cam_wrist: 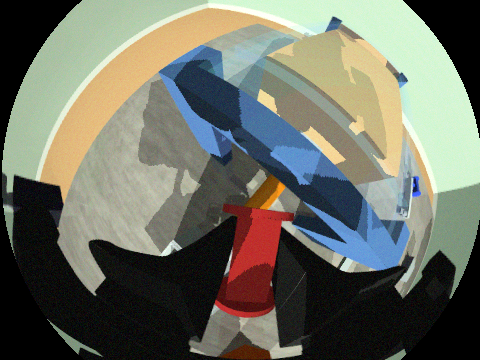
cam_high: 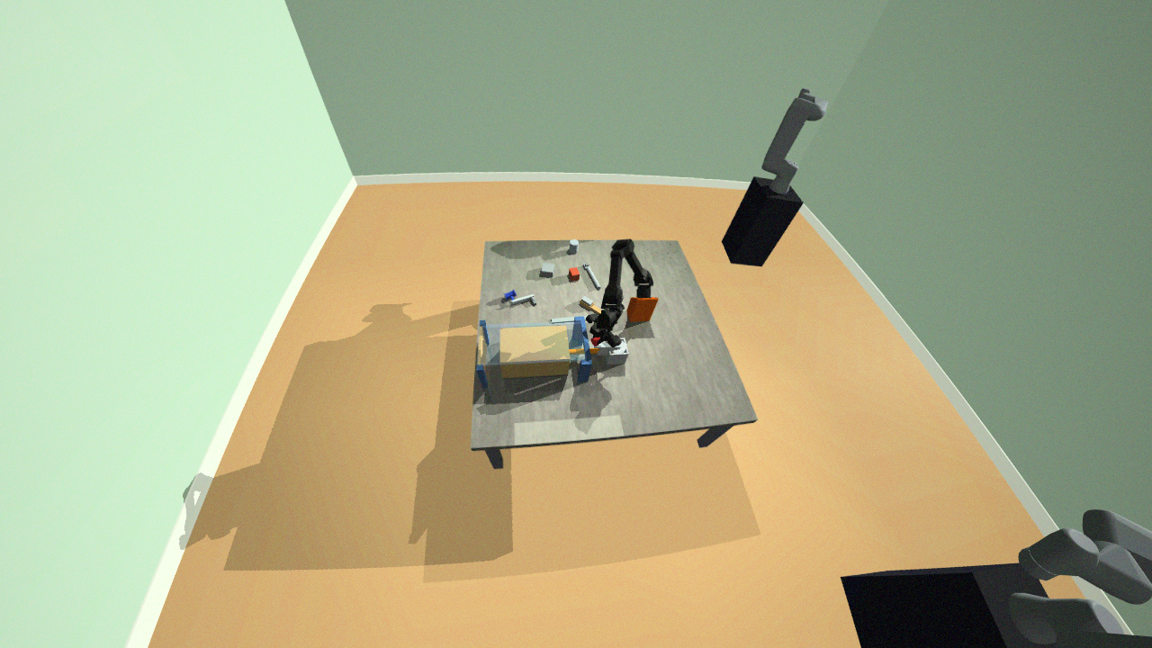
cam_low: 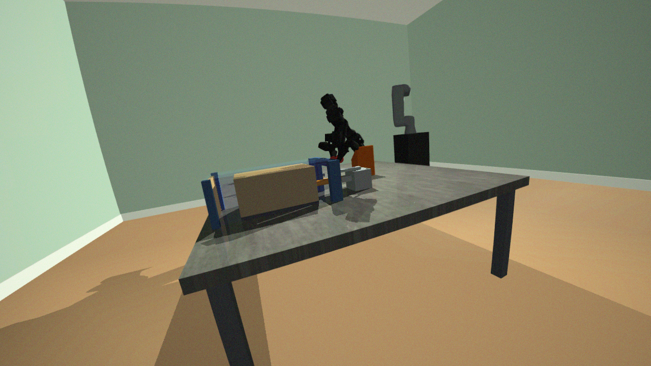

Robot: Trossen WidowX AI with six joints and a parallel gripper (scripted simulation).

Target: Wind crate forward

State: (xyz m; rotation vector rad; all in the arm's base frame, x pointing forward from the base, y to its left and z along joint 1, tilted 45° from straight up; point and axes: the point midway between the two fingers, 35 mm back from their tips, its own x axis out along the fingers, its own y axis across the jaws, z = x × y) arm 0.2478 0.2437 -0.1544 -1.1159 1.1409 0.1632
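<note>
The tan crate (cam_high: 535, 342) (cam_low: 277, 191) (cam_wrist: 320, 55) sits flat inside the clear-panelled cubby. A small gap shows between its front and the blue steel frame (cam_low: 335, 182) (cam_wrist: 300, 145). The orange strap (cam_high: 581, 351) (cam_low: 322, 181) (cam_wrist: 270, 192) runs through the frame toward the grey winch (cam_high: 616, 355) (cam_low: 362, 179). My gripper (cam_high: 597, 341) (cam_low: 336, 159) (cam_wrist: 252, 224) is shut on the red grip of the winch handle (cam_wrist: 257, 235), on the frame side of the winch. The handle's pale arm lies over the winch top. The key and its hole are hidden.
An orange block (cam_high: 642, 309) (cam_low: 369, 159) stands behind the winch. A brush (cam_high: 586, 302), a pale bar (cam_high: 563, 320), a wrench (cam_high: 591, 276), a red cube (cam_high: 573, 274), a grey block (cam_high: 546, 270) and a blue-and-grey tool (cam_high: 522, 299) lie behind the cubby. The frame stands close to my fingers.
</note>
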